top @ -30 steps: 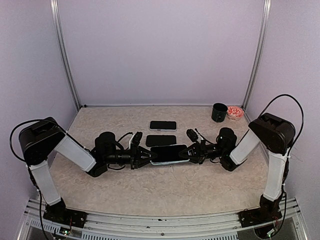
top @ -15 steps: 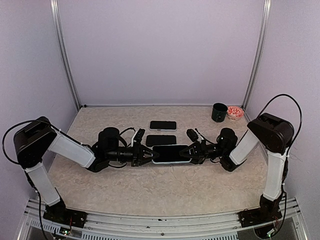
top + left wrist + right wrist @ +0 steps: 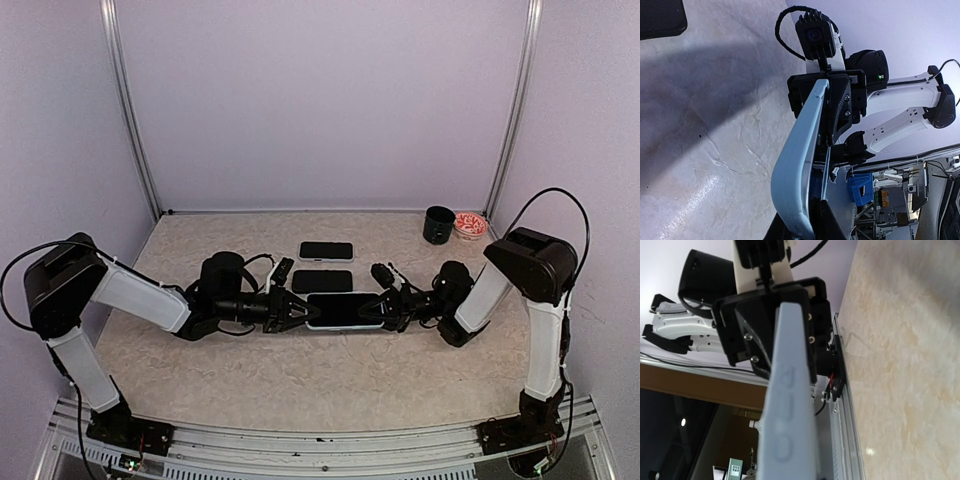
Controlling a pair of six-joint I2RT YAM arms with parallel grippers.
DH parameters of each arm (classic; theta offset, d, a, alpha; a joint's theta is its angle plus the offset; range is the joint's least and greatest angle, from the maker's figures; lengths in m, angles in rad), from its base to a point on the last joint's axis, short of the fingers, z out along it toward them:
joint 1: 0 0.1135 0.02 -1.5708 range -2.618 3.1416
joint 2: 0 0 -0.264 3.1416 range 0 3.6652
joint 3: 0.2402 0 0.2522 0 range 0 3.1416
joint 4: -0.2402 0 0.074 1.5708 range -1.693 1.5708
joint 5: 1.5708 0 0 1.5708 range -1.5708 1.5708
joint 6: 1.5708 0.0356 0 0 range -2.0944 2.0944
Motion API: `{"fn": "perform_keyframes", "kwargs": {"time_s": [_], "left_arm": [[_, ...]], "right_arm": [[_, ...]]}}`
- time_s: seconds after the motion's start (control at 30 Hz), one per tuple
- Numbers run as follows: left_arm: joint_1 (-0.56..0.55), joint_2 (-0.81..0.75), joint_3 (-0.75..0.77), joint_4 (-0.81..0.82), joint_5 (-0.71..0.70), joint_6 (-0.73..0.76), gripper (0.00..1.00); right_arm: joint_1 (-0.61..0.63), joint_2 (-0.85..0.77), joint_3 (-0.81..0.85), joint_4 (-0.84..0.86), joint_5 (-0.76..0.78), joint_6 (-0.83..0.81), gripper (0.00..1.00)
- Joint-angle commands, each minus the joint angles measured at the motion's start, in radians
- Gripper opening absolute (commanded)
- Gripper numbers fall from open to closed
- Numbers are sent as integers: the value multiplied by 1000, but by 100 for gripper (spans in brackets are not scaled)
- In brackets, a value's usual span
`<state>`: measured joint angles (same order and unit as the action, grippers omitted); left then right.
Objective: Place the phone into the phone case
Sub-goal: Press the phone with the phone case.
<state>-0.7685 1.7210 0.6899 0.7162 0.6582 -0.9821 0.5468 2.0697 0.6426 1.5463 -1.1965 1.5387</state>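
Both ends of the single blue phone case (image 3: 800,150) vanish inside clamped fingers: left gripper (image 3: 304,311), right gripper (image 3: 372,308). How deep the phone (image 3: 342,309) sits, can't tell. Two spare handsets (image 3: 326,251) (image 3: 322,281) at twelve o'clock.

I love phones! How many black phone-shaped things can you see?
3: far phone, middle phone, and nearest phone, held between left gripper and right gripper. None looks hidden.

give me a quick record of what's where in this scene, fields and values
held item: phone case, light blue, spanning between both grippers
phone: dark face showing in the case; fully seated, cannot tell
left gripper: shut on one end
right gripper: shut on the other end
behind: dark phone, second dark phone
back right: black cup, red patterned bowl
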Motion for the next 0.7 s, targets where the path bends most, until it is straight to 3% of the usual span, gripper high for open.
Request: {"fn": "perform_keyframes", "kwargs": {"time_s": [0.0, 0.37, 0.53, 0.67], "left_arm": [[-1, -6, -3, -51, -38, 50, 11], [36, 4, -64, 140, 11, -70, 38], [49, 35, -85, 260, 28, -144, 45], [49, 56, -65, 232, 14, -137, 47]], "right_arm": [[14, -3, 19, 210, 2, 62, 3], [15, -15, 9, 206, -15, 47, 0], [16, -26, 0, 176, -22, 19, 0], [18, -32, -4, 167, -24, 9, 0]]}}
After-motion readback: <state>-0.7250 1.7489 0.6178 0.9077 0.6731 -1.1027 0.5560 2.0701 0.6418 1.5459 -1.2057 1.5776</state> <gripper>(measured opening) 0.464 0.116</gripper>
